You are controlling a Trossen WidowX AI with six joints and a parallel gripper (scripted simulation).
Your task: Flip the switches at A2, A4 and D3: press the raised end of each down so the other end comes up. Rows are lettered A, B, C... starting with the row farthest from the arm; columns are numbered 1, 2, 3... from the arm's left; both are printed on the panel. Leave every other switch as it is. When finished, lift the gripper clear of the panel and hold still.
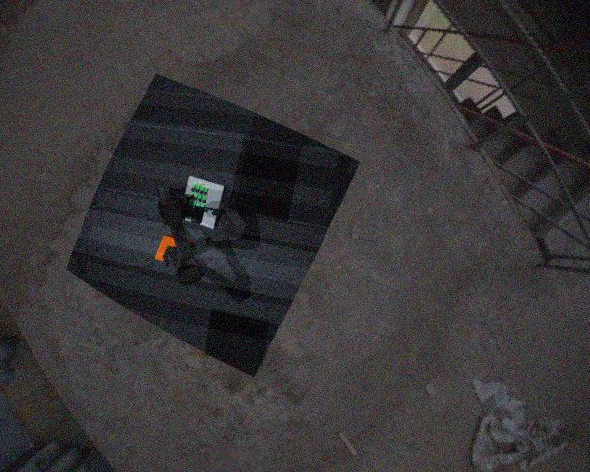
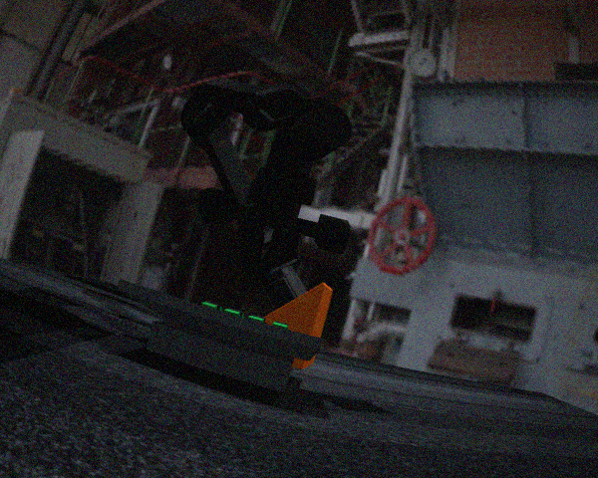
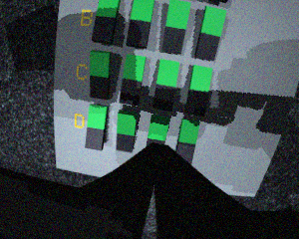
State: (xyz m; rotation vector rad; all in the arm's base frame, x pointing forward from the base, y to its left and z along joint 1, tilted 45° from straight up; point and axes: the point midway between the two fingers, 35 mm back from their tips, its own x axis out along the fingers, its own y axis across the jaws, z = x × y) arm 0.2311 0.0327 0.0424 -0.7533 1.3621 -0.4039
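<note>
The switch panel (image 1: 213, 195) (image 2: 221, 352) (image 3: 75, 154) is pale, with green and dark two-part switches. My gripper (image 3: 157, 151) is shut and empty. In the wrist view its tips cover the near part of switch D3 (image 3: 158, 130), whose green part shows just beyond them; whether they touch it I cannot tell. Switch D4 (image 3: 188, 132) is just right of the tips, switch D2 (image 3: 126, 124) to the left. Row A is almost wholly cut off at the top of the wrist view, so A2 and A4 cannot be read. Which ends are raised is unclear in the dim light.
Neighbouring switches C3 (image 3: 166, 82) and C4 (image 3: 199, 87) lie just beyond row D. An orange angular block (image 1: 163, 249) (image 2: 309, 311) stands beside the arm's base. The arm's shadow falls across the panel.
</note>
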